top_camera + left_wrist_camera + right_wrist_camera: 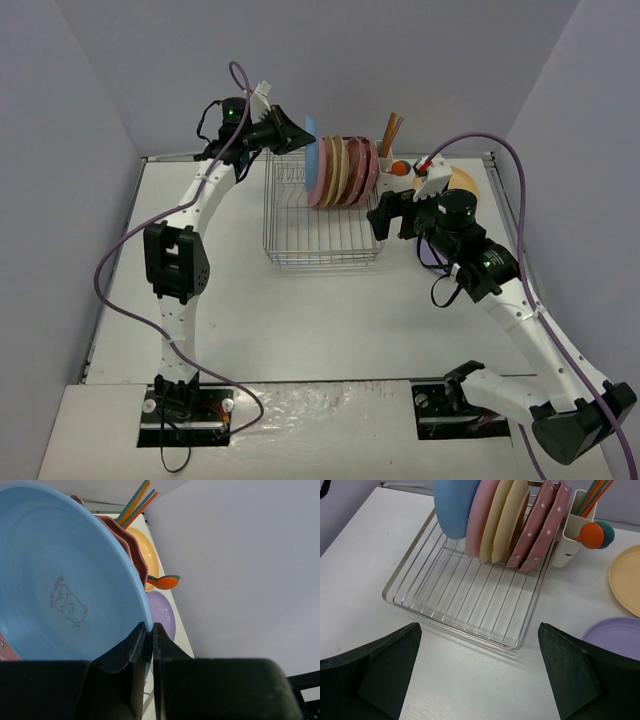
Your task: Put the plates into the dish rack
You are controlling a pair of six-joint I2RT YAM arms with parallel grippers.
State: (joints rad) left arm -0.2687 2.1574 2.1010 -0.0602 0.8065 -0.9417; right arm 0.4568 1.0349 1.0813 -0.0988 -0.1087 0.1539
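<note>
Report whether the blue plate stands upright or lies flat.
Upright: the blue plate is on edge, beside the pink plate at the dish rack.

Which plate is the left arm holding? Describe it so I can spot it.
Find the wire rack mid-table. Plates stand in a row at its far end. The held one is leftmost, pinched at its rim by the left gripper, and the only blue plate.
</note>
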